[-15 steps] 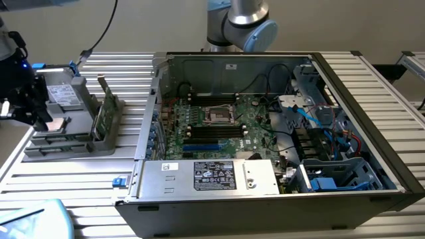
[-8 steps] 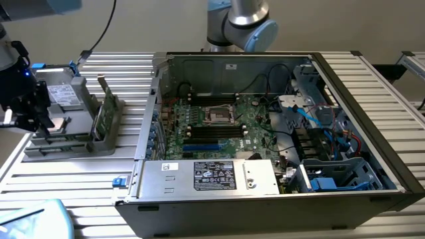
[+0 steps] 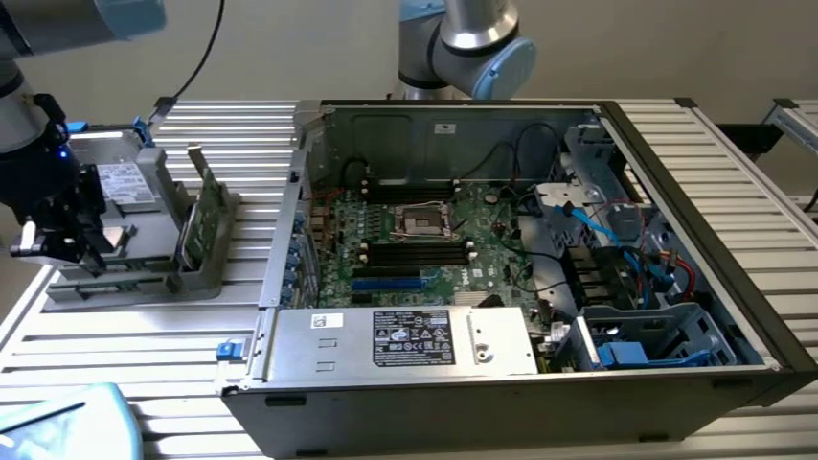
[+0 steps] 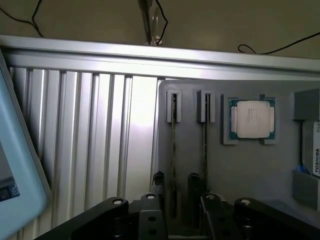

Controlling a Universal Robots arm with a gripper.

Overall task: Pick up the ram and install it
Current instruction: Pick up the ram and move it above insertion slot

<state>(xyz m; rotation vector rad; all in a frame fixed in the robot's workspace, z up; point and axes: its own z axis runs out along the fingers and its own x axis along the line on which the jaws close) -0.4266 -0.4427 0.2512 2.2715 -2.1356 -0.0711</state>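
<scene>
Two ram sticks [image 3: 201, 218] stand on edge in a grey holder tray [image 3: 141, 278] at the exterior view's left. In the wrist view they appear edge-on as thin lines, one ram stick [image 4: 173, 155] and a second ram stick [image 4: 204, 155] beside it. My gripper [image 3: 61, 251] hangs over the tray, on the side away from the case. Its jaws are open, and in the wrist view the gripper [image 4: 176, 186] lines up with the first stick, which runs between the dark fingertips [image 4: 158, 181] without being clamped. The open computer case [image 3: 715, 316] holds the motherboard with its black slots [image 3: 412, 253].
A square silver processor [image 4: 251, 119] and a grey drive [image 4: 313, 150] sit in the same tray. A power supply box [image 3: 402, 340] lies at the case's near edge, and cables [image 3: 626, 240] fill its right side. A second arm's base [image 3: 466, 43] stands behind the case. The table [image 3: 115, 335] is ribbed metal.
</scene>
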